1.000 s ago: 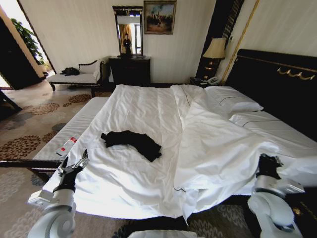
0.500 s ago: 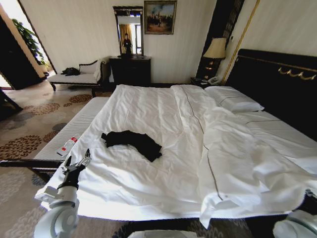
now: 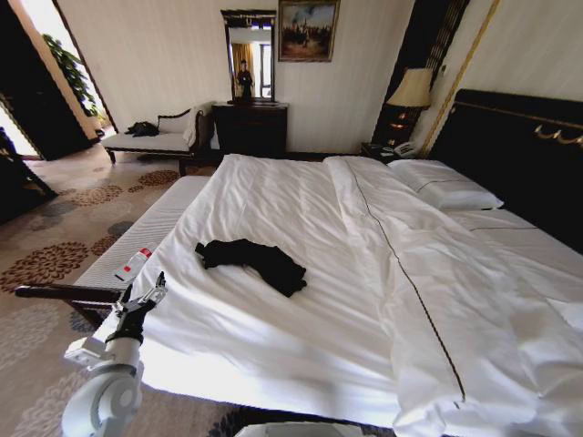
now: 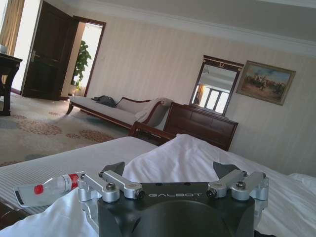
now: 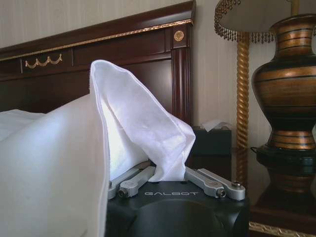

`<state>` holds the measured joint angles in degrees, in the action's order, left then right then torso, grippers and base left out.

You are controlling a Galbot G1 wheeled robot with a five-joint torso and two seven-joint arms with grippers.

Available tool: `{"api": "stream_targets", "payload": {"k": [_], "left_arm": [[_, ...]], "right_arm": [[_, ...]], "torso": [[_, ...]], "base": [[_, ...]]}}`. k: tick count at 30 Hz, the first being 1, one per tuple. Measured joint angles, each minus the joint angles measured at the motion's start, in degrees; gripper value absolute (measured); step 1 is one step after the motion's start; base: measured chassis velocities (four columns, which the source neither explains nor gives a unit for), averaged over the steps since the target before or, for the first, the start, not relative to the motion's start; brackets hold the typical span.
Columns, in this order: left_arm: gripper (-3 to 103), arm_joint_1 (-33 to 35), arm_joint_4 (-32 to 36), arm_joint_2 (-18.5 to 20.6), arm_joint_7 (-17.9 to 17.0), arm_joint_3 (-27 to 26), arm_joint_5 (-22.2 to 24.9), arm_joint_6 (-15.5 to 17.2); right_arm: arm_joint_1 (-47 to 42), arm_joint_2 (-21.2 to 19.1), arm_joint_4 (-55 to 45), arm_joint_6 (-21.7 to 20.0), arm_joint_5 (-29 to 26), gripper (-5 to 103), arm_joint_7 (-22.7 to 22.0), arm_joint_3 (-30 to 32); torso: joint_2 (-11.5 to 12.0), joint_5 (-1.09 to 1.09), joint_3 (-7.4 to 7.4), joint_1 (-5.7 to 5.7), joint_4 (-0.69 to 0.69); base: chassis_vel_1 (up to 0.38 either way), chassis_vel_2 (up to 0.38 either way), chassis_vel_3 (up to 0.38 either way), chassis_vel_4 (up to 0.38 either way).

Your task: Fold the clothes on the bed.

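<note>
black t-shirt (image 3: 253, 262) lies crumpled mid-frame on the bed (image 3: 301, 228), unfolded; left pincer (image 3: 146, 299) spread empty lower left, right pincer (image 5: 168, 181) clamps white duvet (image 5: 133, 128).

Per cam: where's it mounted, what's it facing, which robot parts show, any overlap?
Head: looks down over the bed at the black T-shirt; left claw at the bed's edge.
Left wrist: over the open left claw, toward the chaise.
Right wrist: right claw shut on white duvet, facing the headboard.
Shared: bottle.
</note>
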<state>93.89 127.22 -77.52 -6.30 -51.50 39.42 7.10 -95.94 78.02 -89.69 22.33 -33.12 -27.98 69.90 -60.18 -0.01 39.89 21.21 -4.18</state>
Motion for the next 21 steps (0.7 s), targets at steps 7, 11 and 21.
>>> {"api": "stream_targets", "payload": {"k": [7, 11, 21], "left_arm": [[100, -0.1, -0.5, 1.0, 0.0, 0.3, 0.7, -0.5], [100, 0.1, -1.6, 2.5, 0.0, -0.7, 2.1, -1.4], [100, -0.7, -2.8, 3.9, -0.2, -0.5, 3.2, -1.8]], "right_arm": [[0.3, 1.9, 1.3, 0.5, 1.6, 20, -1.8, -1.8], [-0.5, 2.3, 1.1, -1.5, 2.0, 35, -4.6, -1.2], [-2.9, 2.8, -6.9, -8.6, -1.3, 68, -16.1, 4.0]], "torso": [[0.0, -0.04, 0.00, -0.03, -0.25], [0.0, -0.01, 0.00, -0.03, -0.03], [0.0, 0.01, 0.00, -0.02, 0.00]], "base": [[-0.031, -0.039, -0.029, -0.023], [0.000, -0.005, -0.020, 0.002], [0.000, 0.000, 0.000, 0.000]]}}
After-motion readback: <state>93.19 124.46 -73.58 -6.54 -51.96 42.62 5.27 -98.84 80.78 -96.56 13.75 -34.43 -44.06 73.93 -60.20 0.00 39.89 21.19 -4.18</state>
